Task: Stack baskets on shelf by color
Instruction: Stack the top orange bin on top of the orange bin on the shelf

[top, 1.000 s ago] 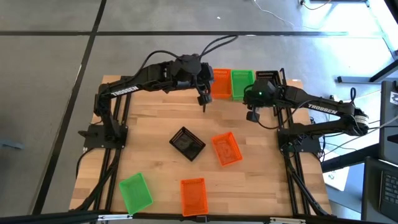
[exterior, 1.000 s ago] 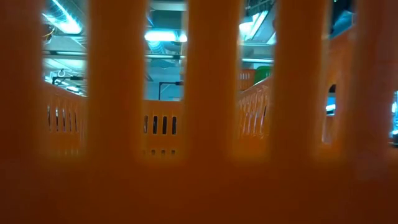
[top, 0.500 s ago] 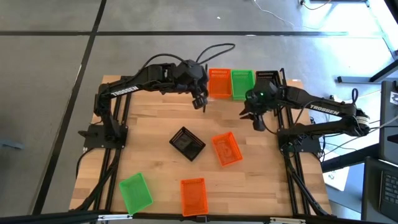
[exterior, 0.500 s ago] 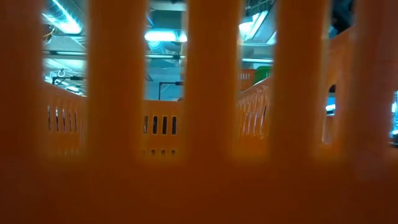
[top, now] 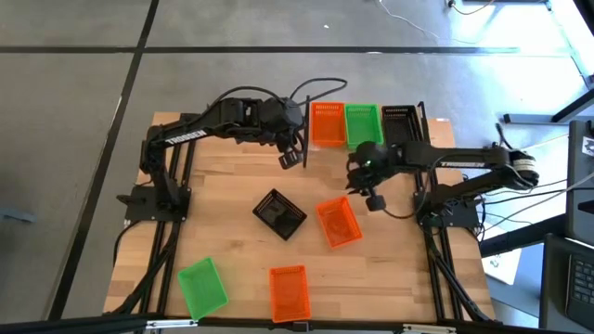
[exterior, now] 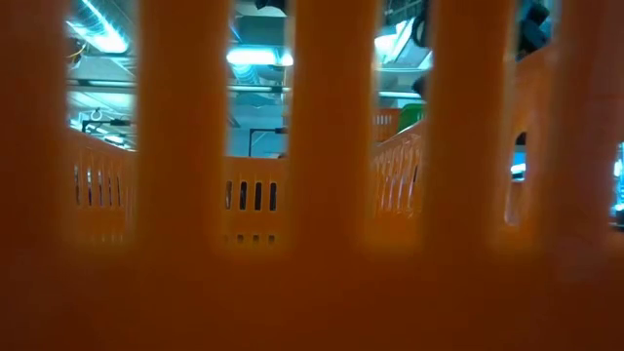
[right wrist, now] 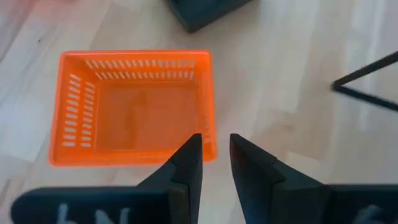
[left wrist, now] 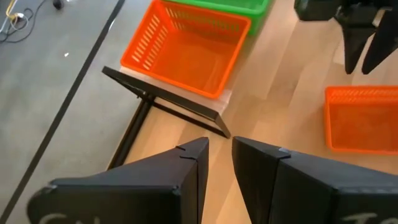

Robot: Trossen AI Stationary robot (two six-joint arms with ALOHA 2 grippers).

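On the shelf at the table's far edge stand an orange basket, a green one and a black one, side by side. On the tabletop rest a black basket, an orange basket, a second orange one and a green one. My left gripper hovers in front of the shelf's left end, open by a narrow gap. My right gripper, also narrowly open, hangs above the middle orange basket's right end.
The near orange basket's slotted wall fills the low view. The shelf's black metal upright slants beside its left end. Bare tabletop lies between the shelf and the loose baskets.
My right gripper has swung away from the shelf, toward the table's near edge and left, rolling as it came over the middle orange basket. My left gripper has tipped further downward and drifted slightly away from the shelf. No basket has moved.
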